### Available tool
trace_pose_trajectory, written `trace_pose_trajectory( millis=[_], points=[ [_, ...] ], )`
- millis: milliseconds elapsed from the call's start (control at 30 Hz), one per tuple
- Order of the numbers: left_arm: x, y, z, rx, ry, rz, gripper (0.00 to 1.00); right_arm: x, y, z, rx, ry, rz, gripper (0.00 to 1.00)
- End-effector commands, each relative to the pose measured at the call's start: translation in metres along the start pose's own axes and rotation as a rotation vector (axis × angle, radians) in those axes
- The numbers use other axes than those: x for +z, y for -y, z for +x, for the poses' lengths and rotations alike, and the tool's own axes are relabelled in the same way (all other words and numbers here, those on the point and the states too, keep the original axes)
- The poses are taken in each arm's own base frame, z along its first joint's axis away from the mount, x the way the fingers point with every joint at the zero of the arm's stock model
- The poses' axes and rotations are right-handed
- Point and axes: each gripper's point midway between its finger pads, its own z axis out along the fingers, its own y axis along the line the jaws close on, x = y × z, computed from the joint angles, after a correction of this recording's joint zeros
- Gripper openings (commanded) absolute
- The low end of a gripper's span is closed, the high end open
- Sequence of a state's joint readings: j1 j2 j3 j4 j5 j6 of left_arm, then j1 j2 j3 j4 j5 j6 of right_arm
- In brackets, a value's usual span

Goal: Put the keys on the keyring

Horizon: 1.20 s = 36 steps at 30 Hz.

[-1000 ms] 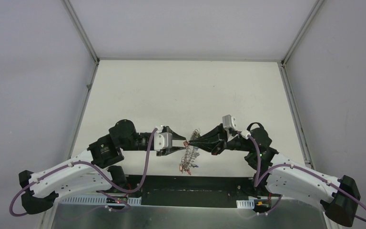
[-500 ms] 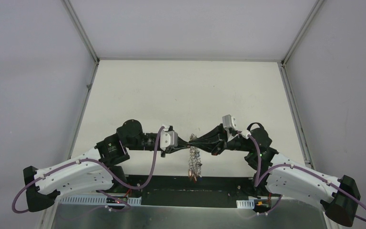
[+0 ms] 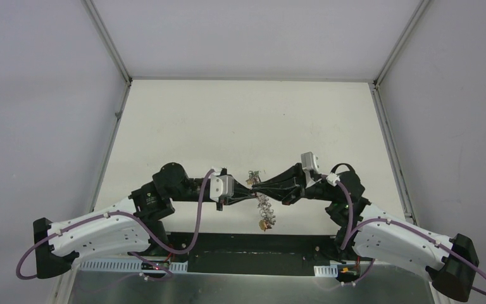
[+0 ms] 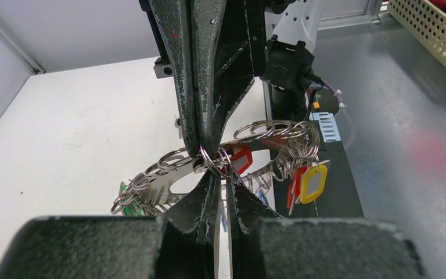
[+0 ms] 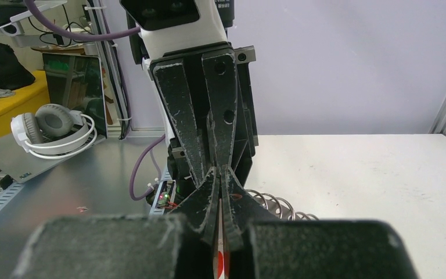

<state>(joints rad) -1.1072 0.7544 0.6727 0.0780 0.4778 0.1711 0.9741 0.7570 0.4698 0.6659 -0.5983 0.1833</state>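
Above the table (image 4: 81, 128), left claw (image 4: 216, 195) and right claw (image 4: 204, 148) meet tip to tip, both pinching the dangling keyring (image 4: 174, 174).

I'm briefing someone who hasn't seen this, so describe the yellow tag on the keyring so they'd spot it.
In the left wrist view, find where the left tool and right tool meet tip to tip at the keyring. Follow the ring right to its bunch of small rings. The yellow tag hangs below, the only yellow piece, beside a red piece.
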Motion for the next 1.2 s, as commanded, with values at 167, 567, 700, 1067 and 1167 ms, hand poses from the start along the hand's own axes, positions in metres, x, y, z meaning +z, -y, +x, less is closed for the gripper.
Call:
trace_pose_trajectory(
  millis=[167,567,700,1067,1167],
  points=[
    [-0.011,0.009,-0.066,0.089,0.27,0.016,0.07,0.001,-0.001,-0.018,-0.041,0.055,0.006,0.0],
    [-0.019,0.004,-0.059,0.042,0.223,-0.037,0.31,-0.003,0.002,-0.014,-0.051,0.029,0.033,0.0],
    [-0.027,-0.007,-0.038,0.025,0.097,-0.111,0.39,-0.005,0.003,-0.012,-0.051,0.015,0.047,0.0],
    [-0.058,-0.02,-0.016,-0.045,-0.031,-0.261,0.99,-0.027,0.034,0.015,-0.012,-0.068,0.265,0.0],
    [-0.06,-0.022,-0.017,-0.067,-0.026,-0.28,0.99,-0.033,0.038,0.028,0.016,-0.132,0.3,0.0]
  ],
)
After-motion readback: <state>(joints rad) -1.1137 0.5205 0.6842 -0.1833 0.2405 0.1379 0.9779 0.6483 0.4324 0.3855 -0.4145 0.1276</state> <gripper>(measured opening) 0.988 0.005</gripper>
